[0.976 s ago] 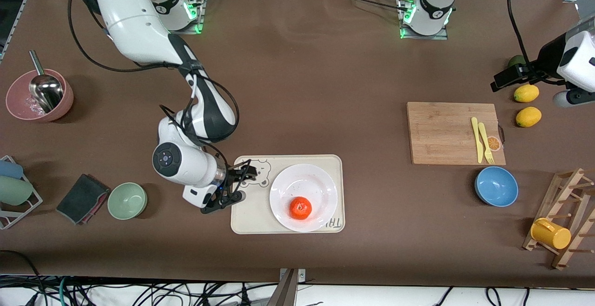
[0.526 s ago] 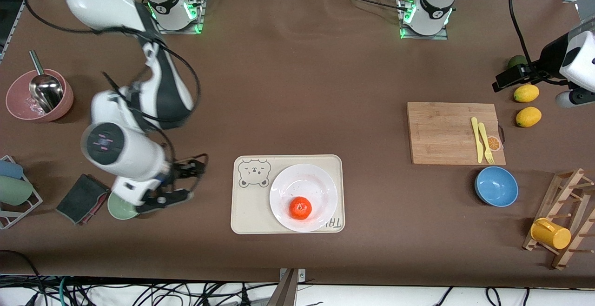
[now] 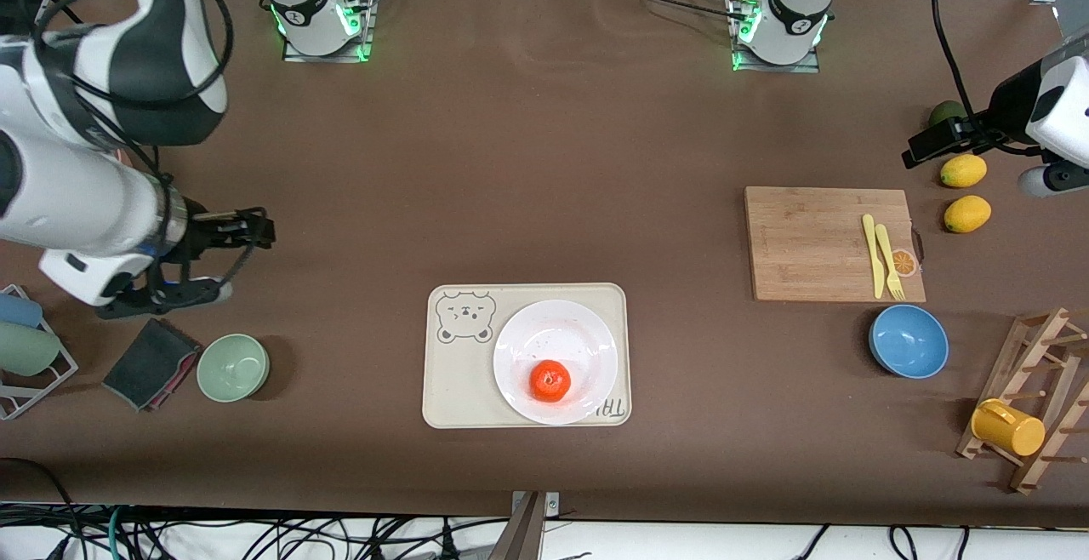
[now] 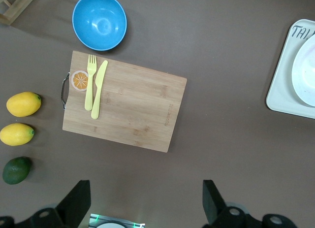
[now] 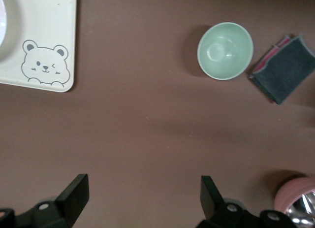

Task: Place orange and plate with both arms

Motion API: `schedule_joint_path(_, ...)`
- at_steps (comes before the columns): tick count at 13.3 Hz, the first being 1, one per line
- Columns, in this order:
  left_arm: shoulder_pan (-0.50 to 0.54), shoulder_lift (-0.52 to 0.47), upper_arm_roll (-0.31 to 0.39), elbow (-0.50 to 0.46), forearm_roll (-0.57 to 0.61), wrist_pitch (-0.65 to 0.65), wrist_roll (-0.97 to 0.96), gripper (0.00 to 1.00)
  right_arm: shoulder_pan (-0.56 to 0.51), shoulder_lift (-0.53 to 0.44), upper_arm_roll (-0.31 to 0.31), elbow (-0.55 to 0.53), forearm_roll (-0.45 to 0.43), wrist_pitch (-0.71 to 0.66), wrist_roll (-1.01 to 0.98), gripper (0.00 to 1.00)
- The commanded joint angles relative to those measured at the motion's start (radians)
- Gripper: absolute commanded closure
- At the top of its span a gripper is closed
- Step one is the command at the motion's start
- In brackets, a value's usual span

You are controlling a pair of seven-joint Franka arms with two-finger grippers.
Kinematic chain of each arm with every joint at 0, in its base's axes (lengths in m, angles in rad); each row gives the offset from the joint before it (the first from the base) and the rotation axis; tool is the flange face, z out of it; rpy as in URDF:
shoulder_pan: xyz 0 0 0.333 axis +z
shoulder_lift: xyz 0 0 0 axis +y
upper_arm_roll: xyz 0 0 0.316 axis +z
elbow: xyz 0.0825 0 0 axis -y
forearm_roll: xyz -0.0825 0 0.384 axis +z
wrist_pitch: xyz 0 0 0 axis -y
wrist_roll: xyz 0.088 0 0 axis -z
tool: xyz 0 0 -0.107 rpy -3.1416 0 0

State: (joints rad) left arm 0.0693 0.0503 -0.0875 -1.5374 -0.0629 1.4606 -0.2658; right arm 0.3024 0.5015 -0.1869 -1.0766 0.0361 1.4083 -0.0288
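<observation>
Orange [image 3: 550, 380], glossy, on white plate [image 3: 587, 334]

bare cloth all around tray [image 3: 442, 390].

Orange [image 3: 550, 380] on white plate [image 3: 555, 361], on bear-print tray [image 3: 459, 390] near worktop's [image 3: 544, 160] front edge. Right claw [image 3: 228, 258] open, raised near the right arm's end.
</observation>
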Motion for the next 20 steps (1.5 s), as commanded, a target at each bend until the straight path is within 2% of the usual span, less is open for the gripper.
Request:
schedule_joint_path(1,0.007,0.005,-0.006,0.022,0.005,-0.016,0.013,0.0,-0.025,-0.153,-0.016,-0.185,-0.007,-0.005,0.001,0.0)
schedule_joint_path(3,0.006,0.008,-0.006,0.022,0.005,-0.016,0.011,0.0,-0.065,-0.289,-0.013,-0.389,-0.018,0.081,-0.008,0.0)
schedule_joint_path(5,0.007,0.008,-0.006,0.022,0.003,-0.014,0.011,0.0,-0.101,-0.398,-0.005,-0.509,-0.021,0.1,-0.017,0.0)
schedule_joint_path(6,0.007,0.007,-0.005,0.022,0.003,-0.014,0.011,0.0,-0.135,-0.437,0.01,-0.534,-0.018,0.101,-0.013,0.0)
schedule_joint_path(7,0.007,0.006,-0.005,0.022,0.005,-0.014,0.013,0.0,-0.17,-0.464,0.038,-0.549,-0.016,0.104,-0.016,0.0)
schedule_joint_path(10,0.009,0.006,-0.005,0.022,0.005,-0.014,0.013,0.0,-0.178,-0.495,0.079,-0.557,-0.021,0.115,-0.01,0.0)
schedule_joint_path(16,0.026,0.005,-0.005,0.022,0.005,-0.016,0.013,0.0,-0.282,-0.509,0.185,-0.577,-0.031,0.193,-0.002,0.0)
schedule_joint_path(20,0.026,0.003,-0.006,0.022,0.005,-0.017,0.013,0.0,-0.284,-0.497,0.181,-0.566,-0.031,0.19,-0.011,0.0)
